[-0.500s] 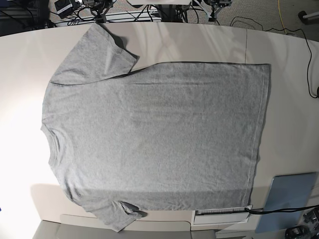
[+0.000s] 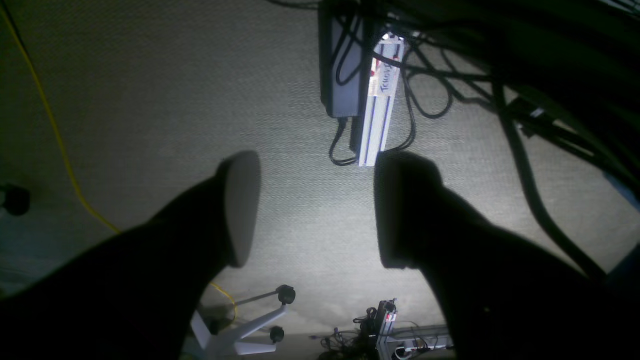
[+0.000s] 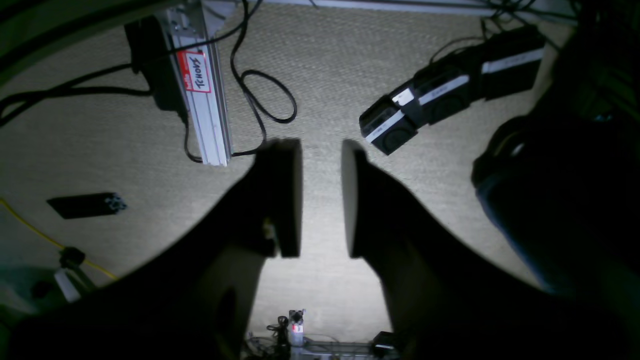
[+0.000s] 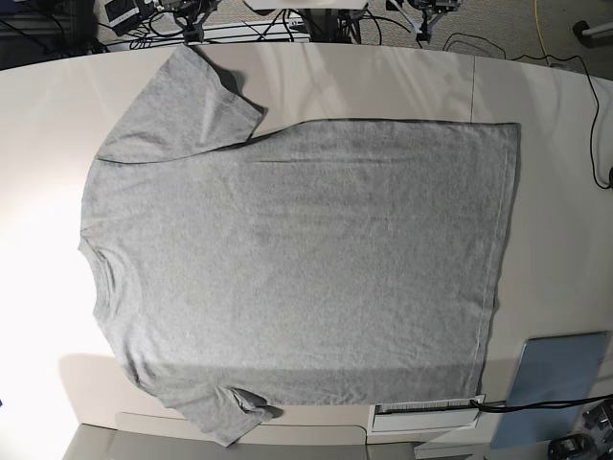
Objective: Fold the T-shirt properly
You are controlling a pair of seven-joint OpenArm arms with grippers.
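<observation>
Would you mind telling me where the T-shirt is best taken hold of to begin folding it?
Probably the far sleeve, pinched at its cuff from above. The T-shirt lies flat with the collar at the base view's left, and the sleeve's edge is free.

Open table all round the shirt, clutter only at the near edge and on the floor.

The T-shirt [image 4: 297,259] lies flat across the table [image 4: 556,192], nothing on top of it, with bare surface along its hem side and beyond the collar. A grey-blue panel [image 4: 560,369] and a white labelled strip [image 4: 426,410] sit by the near hem corner. Both end effectors hang over carpet [image 2: 150,100], where cables [image 2: 425,95] and aluminium rails [image 3: 202,90] lie.
</observation>
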